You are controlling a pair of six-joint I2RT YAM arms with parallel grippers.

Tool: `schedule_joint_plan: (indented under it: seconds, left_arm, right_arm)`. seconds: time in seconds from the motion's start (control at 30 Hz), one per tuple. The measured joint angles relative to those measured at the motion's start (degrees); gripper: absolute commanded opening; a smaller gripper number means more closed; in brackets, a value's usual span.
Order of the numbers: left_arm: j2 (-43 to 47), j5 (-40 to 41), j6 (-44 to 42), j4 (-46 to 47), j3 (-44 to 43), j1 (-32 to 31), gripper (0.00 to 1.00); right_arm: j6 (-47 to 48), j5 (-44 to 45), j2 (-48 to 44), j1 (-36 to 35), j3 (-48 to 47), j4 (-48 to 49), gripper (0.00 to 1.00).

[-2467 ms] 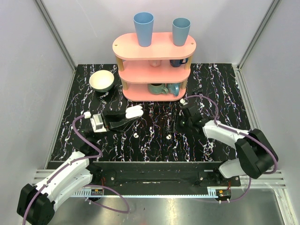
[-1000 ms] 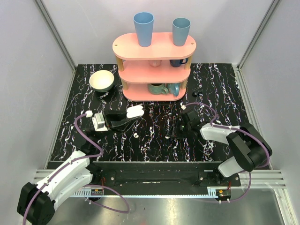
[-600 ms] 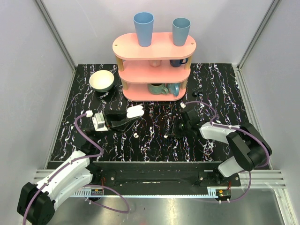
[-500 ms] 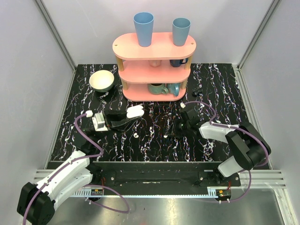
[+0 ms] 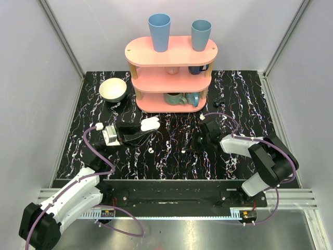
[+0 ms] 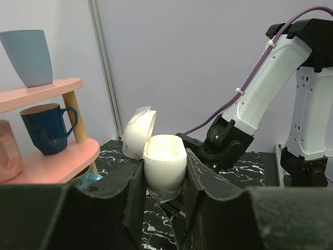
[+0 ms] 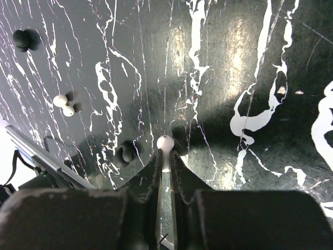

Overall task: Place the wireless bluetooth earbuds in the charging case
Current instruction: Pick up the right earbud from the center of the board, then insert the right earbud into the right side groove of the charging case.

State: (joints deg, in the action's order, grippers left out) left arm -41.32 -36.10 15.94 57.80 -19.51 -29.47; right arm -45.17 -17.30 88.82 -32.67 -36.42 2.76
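**Two end effectors engaged: case held, one earbud bracketed**

1. Black marbled surface (image 5: 244,99): carries a pink three-tier shelf (image 5: 171,52) at far centre. A cream bowl (image 5: 113,89) stands just left of the shelf.
2. Left end effector (image 6: 164,182): closed on the charging case (image 6: 165,161). The case is held above the surface, left of centre, near the shelf. It sits upright between the fingers, with its lid hinged open to the far side.
3. Right end effector (image 7: 165,156): lowered to the surface right of centre, jaws narrowed to a slit. The first earbud (image 7: 165,145) lies on the surface with its stem between the fingertips and its round head just beyond them. Whether the pads press the stem cannot be told.
4. Second earbud (image 7: 63,104): lies loose on the surface, left of the first and well apart from it, near the front edge below the held case.
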Motion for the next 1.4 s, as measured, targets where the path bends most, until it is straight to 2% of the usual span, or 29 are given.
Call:
schedule_joint_plan:
  seconds: [0.17, 0.27, 0.3, 0.53, 0.73, 1.0, 1.4]
  left_arm:
    - [0.2, -0.4, -2.5, -2.0, 0.0, 0.0, 0.0]
    - [1.6, -0.2, -8.2, -6.6, 0.0, -0.5, 0.0]
    - [2.1, 0.1, -10.6, -8.6, -0.2, -0.7, 0.0]
    - [3.0, 2.5, -25.1, -19.2, -2.1, -1.8, 0.0]
    - [3.0, 5.3, -30.6, -20.8, -2.1, -3.2, 0.0]
    - [2.5, 8.6, -36.7, -21.9, -2.2, -5.8, 0.0]
    - [2.1, 15.8, -45.1, -25.2, -3.2, -8.9, 0.0]
  right_arm:
    - [-0.7, -0.4, -1.2, 0.0, -0.9, -1.4, 0.09]
    - [-1.3, -0.4, -4.2, 0.0, -3.2, -3.7, 0.06]
    - [-1.5, -0.4, -5.4, 0.0, -4.3, -4.9, 0.0]
    - [-6.9, 0.3, -14.2, 0.0, -15.6, -13.6, 0.0]
    - [-12.8, -0.3, -16.1, 0.0, -26.3, -19.1, 0.0]
    - [-17.6, -7.1, -15.6, 0.0, -36.6, -23.8, 0.0]
    - [-26.8, -15.4, -14.7, 0.0, -38.4, -25.9, 0.0]
